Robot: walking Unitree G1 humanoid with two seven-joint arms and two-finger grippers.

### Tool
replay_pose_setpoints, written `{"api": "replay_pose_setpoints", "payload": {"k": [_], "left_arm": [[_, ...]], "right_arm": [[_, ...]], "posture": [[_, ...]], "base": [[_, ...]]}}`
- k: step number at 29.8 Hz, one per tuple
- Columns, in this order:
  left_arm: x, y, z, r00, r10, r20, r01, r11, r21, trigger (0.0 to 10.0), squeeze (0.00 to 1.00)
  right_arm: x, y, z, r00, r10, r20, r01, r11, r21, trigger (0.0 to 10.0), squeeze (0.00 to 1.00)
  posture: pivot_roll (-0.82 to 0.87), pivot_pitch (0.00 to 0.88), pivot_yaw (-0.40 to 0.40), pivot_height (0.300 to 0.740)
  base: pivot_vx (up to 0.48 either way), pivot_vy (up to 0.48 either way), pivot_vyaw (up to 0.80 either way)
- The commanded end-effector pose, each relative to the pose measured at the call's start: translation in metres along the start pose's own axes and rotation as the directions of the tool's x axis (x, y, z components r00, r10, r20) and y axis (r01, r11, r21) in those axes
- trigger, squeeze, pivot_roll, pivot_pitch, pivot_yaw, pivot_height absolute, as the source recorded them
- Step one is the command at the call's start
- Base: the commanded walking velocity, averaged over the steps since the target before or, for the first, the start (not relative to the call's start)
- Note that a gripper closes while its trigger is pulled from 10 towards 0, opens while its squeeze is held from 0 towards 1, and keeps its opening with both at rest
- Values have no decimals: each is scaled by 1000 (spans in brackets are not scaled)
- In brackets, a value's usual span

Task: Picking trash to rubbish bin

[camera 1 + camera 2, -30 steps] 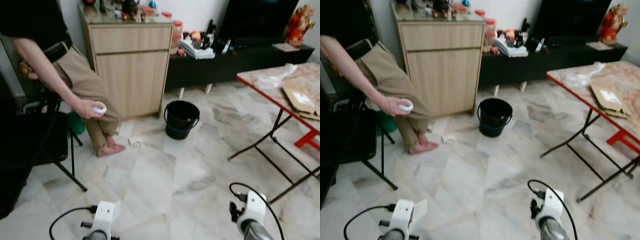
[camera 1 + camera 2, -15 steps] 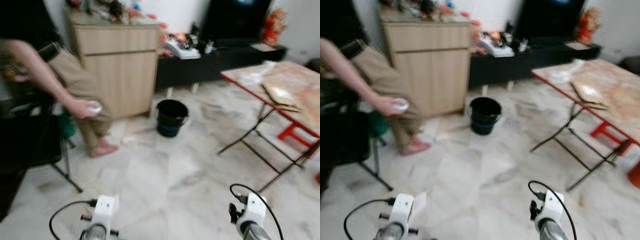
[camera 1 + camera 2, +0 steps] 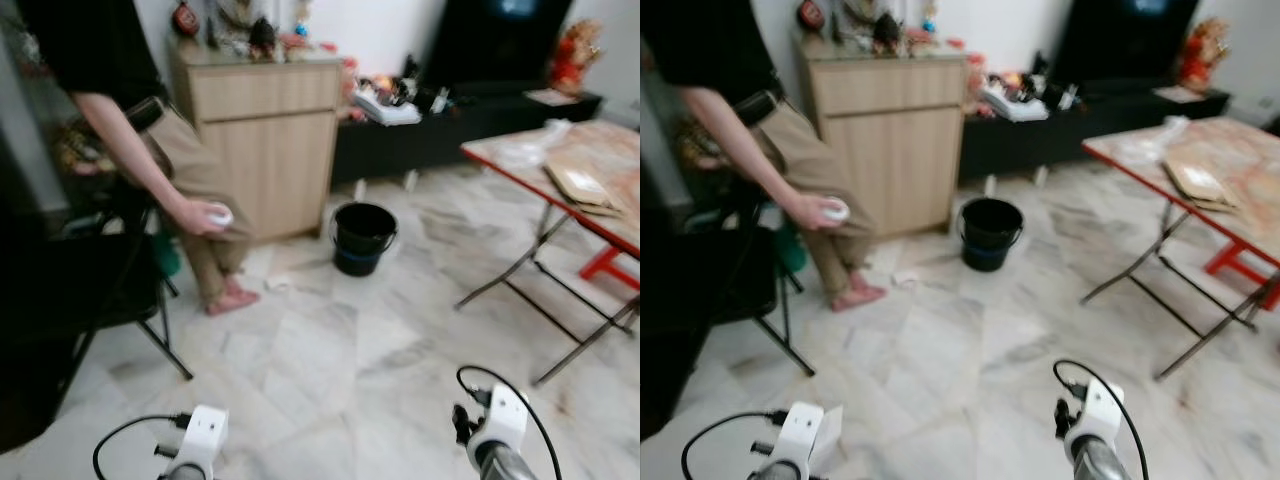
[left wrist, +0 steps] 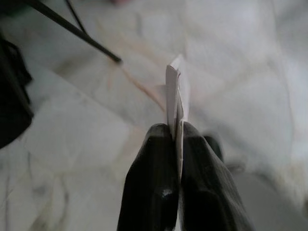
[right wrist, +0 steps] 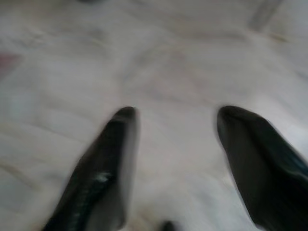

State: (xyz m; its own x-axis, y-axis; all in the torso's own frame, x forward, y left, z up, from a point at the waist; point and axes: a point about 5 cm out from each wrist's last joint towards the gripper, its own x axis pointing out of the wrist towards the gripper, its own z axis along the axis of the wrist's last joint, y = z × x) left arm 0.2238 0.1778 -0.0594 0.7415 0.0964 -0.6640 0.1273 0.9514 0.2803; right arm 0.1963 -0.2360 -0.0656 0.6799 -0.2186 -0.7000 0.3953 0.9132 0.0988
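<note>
A black bucket (image 3: 363,238) stands on the marble floor in front of a wooden cabinet (image 3: 272,150). A small white scrap (image 3: 277,284) lies on the floor to its left, near a person's bare foot (image 3: 232,299). My left gripper (image 4: 176,130) is shut on a thin white piece of paper (image 4: 175,91), held edge-on low over the floor. My right gripper (image 5: 175,113) hangs open above bare marble with nothing between its fingers. Both wrists (image 3: 1090,415) are at the bottom of the head views, well short of the bucket.
A person stands by a black chair (image 3: 110,290) at the left, holding a small white object (image 3: 218,213). A red-framed folding table (image 3: 560,185) with cardboard on it stands at the right. A low dark TV bench (image 3: 460,130) runs along the back wall.
The camera has swung, so the whole scene has shifted slightly right and sharpened. The left gripper still holds the paper. The bucket and the person stay where they were.
</note>
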Motion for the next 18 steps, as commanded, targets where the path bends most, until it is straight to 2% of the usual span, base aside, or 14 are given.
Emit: {"api": "replay_pose_setpoints", "payload": {"k": [1, 18], "left_arm": [[-4, 0, -16, 999, -8, -53, 9, 1000, 13, 10000, 0], [0, 12, -6, 999, -20, -38, 24, 996, 89, 10000, 0]], "right_arm": [[4, 12, 14, 998, 26, 50, -27, 999, 19, 10000, 0], [3, 21, 7, 999, 13, 53, -18, 995, 100, 10000, 0]], "posture": [[176, 0, -83, 740], [175, 0, -4, 740]], "base": [[266, 0, 0], [266, 0, 0]]}}
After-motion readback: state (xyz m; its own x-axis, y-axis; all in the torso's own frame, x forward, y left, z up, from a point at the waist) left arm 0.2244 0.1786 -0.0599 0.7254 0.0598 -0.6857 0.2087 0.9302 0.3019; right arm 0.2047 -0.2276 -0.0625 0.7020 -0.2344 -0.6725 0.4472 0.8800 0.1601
